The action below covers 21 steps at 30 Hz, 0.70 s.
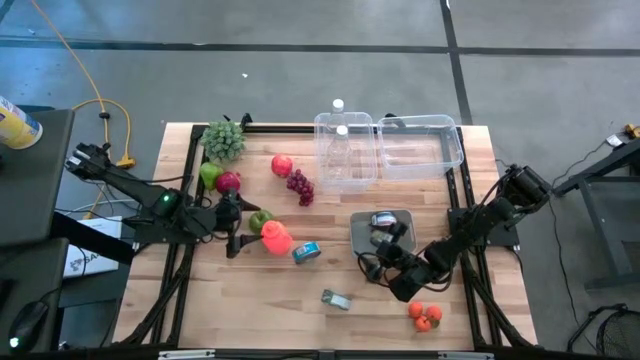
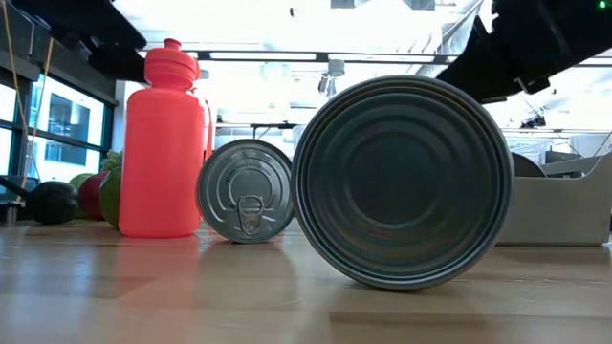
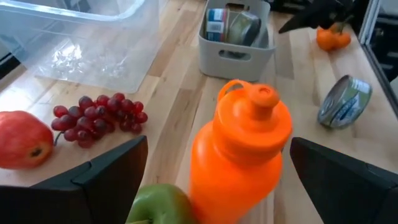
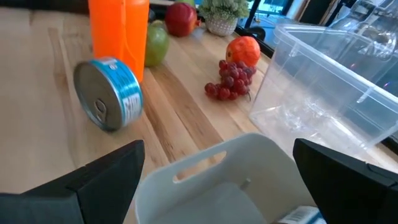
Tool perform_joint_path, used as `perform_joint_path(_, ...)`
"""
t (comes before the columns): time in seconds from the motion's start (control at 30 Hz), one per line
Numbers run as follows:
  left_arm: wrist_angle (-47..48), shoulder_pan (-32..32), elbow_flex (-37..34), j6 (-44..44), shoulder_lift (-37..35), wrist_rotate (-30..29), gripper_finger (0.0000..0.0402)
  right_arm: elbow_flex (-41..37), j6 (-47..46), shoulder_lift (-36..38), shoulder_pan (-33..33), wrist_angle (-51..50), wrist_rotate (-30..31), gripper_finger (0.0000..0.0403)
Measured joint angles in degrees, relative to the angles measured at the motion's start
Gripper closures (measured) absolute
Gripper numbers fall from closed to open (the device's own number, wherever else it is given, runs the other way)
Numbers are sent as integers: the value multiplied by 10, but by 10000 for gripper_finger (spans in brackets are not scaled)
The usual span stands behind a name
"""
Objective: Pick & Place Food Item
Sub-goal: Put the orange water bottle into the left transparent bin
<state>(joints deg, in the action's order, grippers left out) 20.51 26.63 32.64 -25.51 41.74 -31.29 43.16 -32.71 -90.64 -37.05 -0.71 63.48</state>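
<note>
An orange bottle [image 1: 276, 239] stands upright on the wooden table, with a green apple [image 1: 260, 219] right beside it. My left gripper [image 1: 238, 228] is open next to them. In the left wrist view its fingers stand wide on either side of the bottle [image 3: 239, 149] and the apple [image 3: 158, 205], touching neither. My right gripper [image 1: 381, 262] is open and empty at the near edge of a grey bin [image 1: 366, 228] holding cans. In the right wrist view the bin's rim [image 4: 211, 162] lies just ahead of the fingers.
A blue can [image 1: 307, 252] and a second can [image 1: 336, 299] lie on their sides. Purple grapes [image 1: 300, 187], a red apple [image 1: 282, 165], a green pear [image 1: 209, 175] and a plant [image 1: 224, 140] lie at the far left. Clear tubs [image 1: 420, 145] stand at the back, and small orange fruits [image 1: 425, 315] lie at the front right.
</note>
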Motion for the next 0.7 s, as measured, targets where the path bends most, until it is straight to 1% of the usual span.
perform_joint_path(0.1, -1, 0, -1, 17, 0, 0, 17, 0, 0, 0, 3, 13, 0, 5)
perform_joint_path(0.2, -5, 1, -10, 15, 1, 5, 17, 0, 0, 0, 10, 17, -11, 5)
perform_joint_path(0.37, -53, 3, -28, 17, 15, 14, 17, 0, 0, 0, 23, 17, -47, 5)
perform_joint_path(0.6, -130, 6, -40, 52, 76, 15, 17, 0, 0, 0, 42, 23, -101, 5)
perform_joint_path(0.7, -177, 6, -40, 82, 105, 15, 17, 0, 0, 0, 43, 27, -119, 5)
